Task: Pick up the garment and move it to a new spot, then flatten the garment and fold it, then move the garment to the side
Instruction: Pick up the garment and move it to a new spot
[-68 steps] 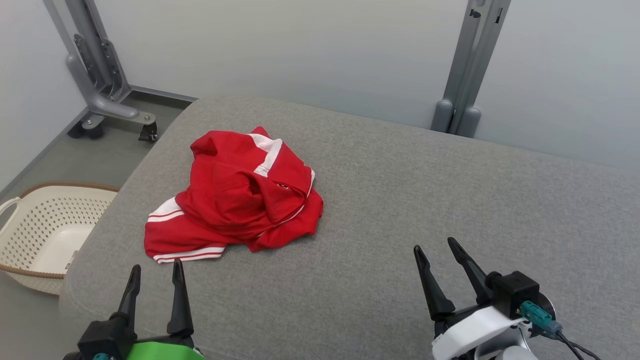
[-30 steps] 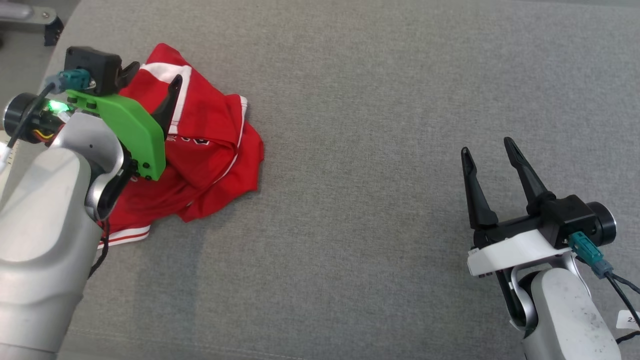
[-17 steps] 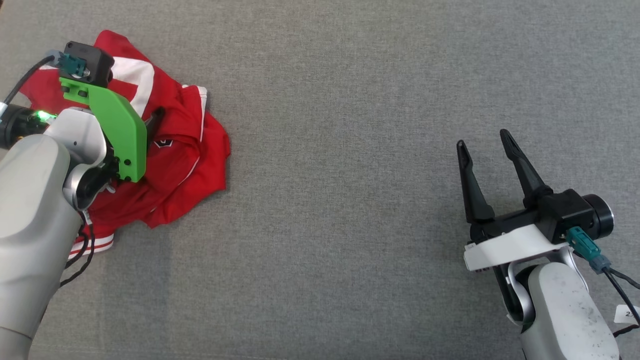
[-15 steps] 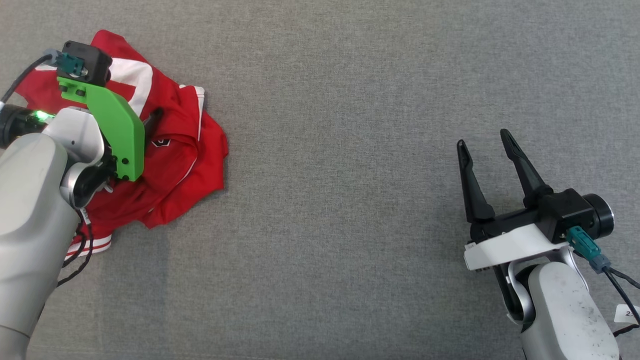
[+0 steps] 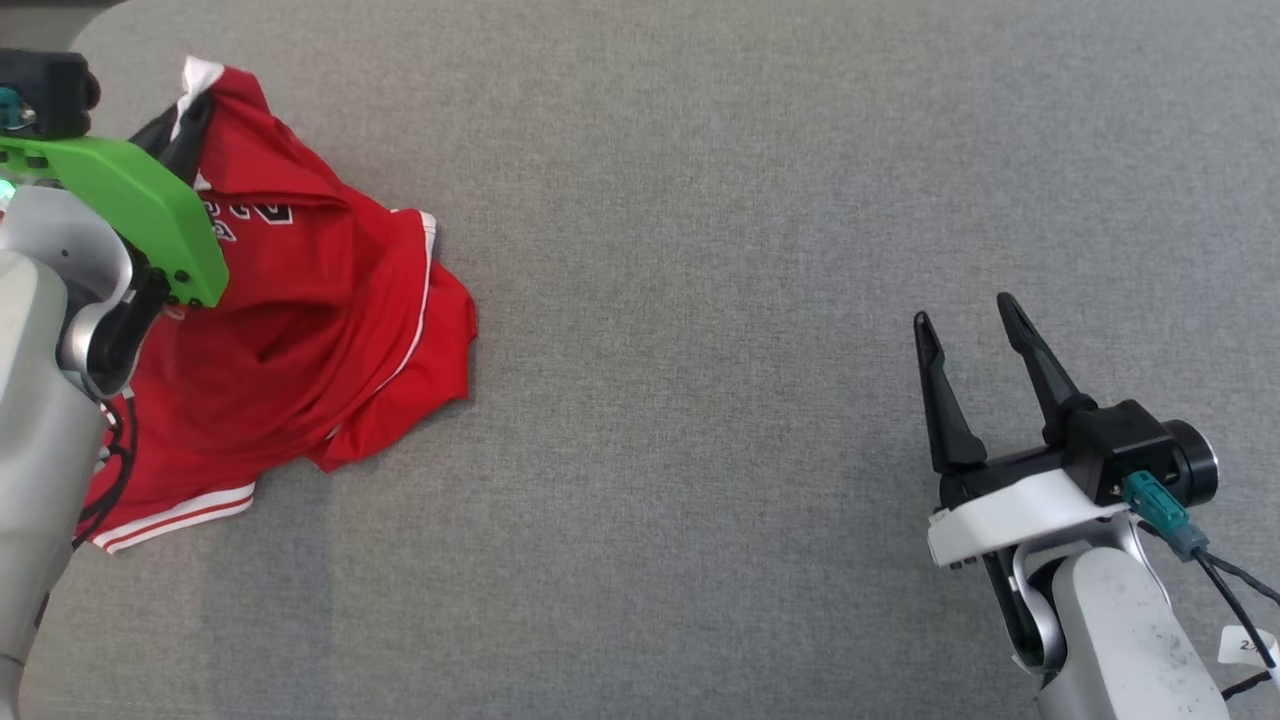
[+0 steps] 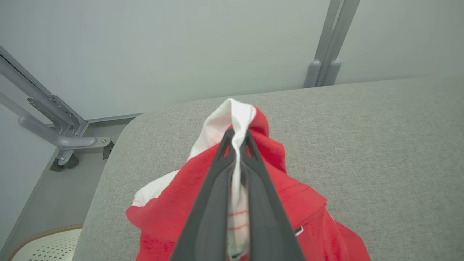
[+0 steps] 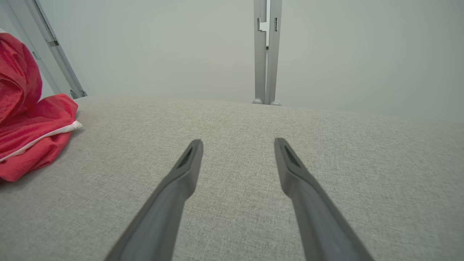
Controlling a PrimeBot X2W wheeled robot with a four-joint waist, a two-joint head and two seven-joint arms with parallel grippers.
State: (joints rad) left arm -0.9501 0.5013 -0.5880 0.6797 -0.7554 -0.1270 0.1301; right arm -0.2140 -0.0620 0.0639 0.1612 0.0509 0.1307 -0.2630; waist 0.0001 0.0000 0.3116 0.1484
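The garment is a red shirt with white trim, lying at the left of the grey padded surface. My left gripper is shut on a white-edged fold of it and holds that part raised, so the cloth drapes down from the fingers. In the left wrist view the two dark fingers pinch the white band of the garment between them. My right gripper stands open at the lower right, far from the shirt, with nothing between its fingers. The right wrist view shows my right gripper open over bare padding, with the garment at the left edge.
The grey padded surface stretches wide between the two arms. Behind it stand a pale wall and grey metal posts. A wheeled metal frame and the rim of a cream basket sit on the floor off the surface's left corner.
My left gripper has shut on the garment's white-trimmed fold and lifted it, pulling the shirt partly open. The head camera has shifted a little. The right gripper stays open but has moved.
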